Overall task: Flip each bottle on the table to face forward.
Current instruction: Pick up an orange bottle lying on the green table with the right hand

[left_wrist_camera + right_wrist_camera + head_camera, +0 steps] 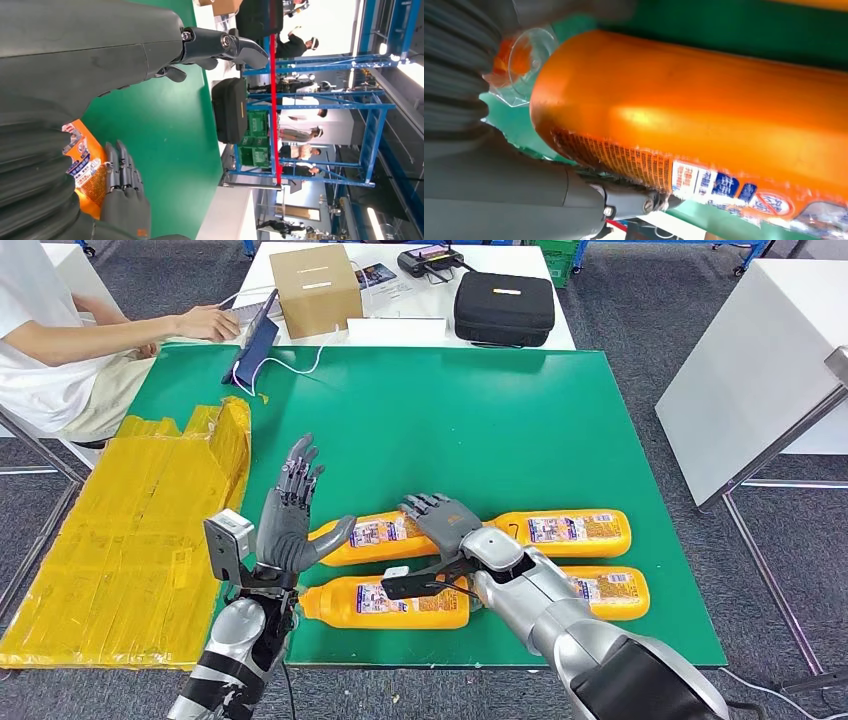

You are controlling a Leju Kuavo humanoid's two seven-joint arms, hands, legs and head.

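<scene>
Head view: four orange bottles lying flat on green table [560, 430], long axes running left-right, two rows of two. Rear-left bottle [372, 537] tapering toward the left, labels up; rear-right bottle [570, 532] beside it. Front-left bottle [385, 602] neck to the left; front-right bottle [610, 592] partly behind the right arm. Right hand [443, 522] resting fingers-down across the rear-left bottle, touching it; whether gripping, cannot tell. Left hand [290, 515] raised, fingers spread, holding nothing. Right wrist view: close on that bottle's rounded base [524, 65] and label edge, unseen from above.
</scene>
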